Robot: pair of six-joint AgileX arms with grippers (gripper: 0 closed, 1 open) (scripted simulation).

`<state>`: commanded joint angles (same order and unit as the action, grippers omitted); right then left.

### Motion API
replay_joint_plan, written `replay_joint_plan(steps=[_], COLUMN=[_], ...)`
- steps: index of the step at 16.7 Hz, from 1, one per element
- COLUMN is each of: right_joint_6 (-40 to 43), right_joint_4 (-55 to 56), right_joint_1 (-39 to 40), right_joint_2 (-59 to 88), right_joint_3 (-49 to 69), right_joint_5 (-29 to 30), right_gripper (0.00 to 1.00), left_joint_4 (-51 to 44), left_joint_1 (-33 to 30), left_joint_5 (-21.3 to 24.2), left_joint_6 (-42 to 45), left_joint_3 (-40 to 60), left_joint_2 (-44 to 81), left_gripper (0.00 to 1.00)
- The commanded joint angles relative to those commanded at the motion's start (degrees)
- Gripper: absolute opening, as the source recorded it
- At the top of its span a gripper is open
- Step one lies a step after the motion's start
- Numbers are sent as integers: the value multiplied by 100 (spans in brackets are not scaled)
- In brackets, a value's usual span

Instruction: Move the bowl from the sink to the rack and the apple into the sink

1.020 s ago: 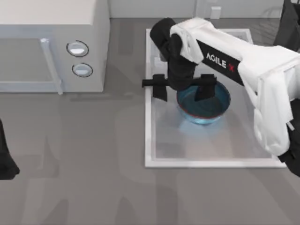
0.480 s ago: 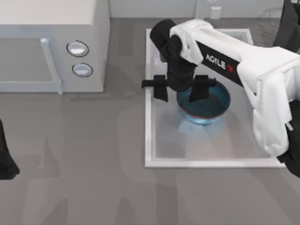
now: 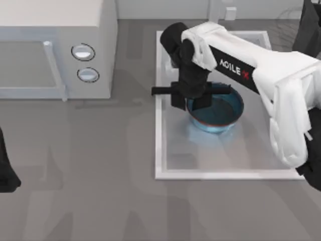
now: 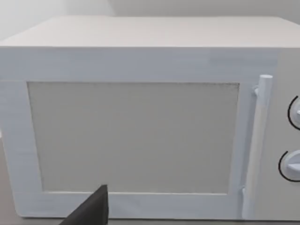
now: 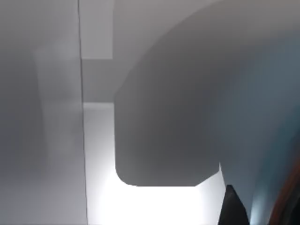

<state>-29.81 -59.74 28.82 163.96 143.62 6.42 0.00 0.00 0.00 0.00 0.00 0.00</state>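
Top view shows the grey counter [image 3: 100, 175] carrying a white microwave [image 3: 55, 50] at the left and the sink [image 3: 165, 150] at the right. The right arm reaches across the sink and hides its far half. The bowl [image 3: 220, 113] sits inside the sink near its left wall. The right end effector [image 3: 189, 99] is closed over the bowl's left rim, one finger inside and one outside, apparently pinching it. The left end effector [image 3: 6, 170] is parked at the counter's left edge; its opening cannot be judged.
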Motion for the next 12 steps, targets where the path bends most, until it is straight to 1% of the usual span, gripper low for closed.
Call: replay_joint_plan(steps=[9, 12], right_joint_6=[-6, -184], right_joint_4=[-4, -221], right_joint_1=[-10, 175], right_joint_2=[-54, -430], right_joint_3=[-28, -270], right_joint_5=[5, 24], right_gripper=[0, 0], left_joint_4=[0, 0], left_joint_1=[0, 0], left_joint_5=[0, 0], left_joint_6=[0, 0], left_joint_3=[0, 0], left_joint_2=[0, 0], left_gripper=[100, 100])
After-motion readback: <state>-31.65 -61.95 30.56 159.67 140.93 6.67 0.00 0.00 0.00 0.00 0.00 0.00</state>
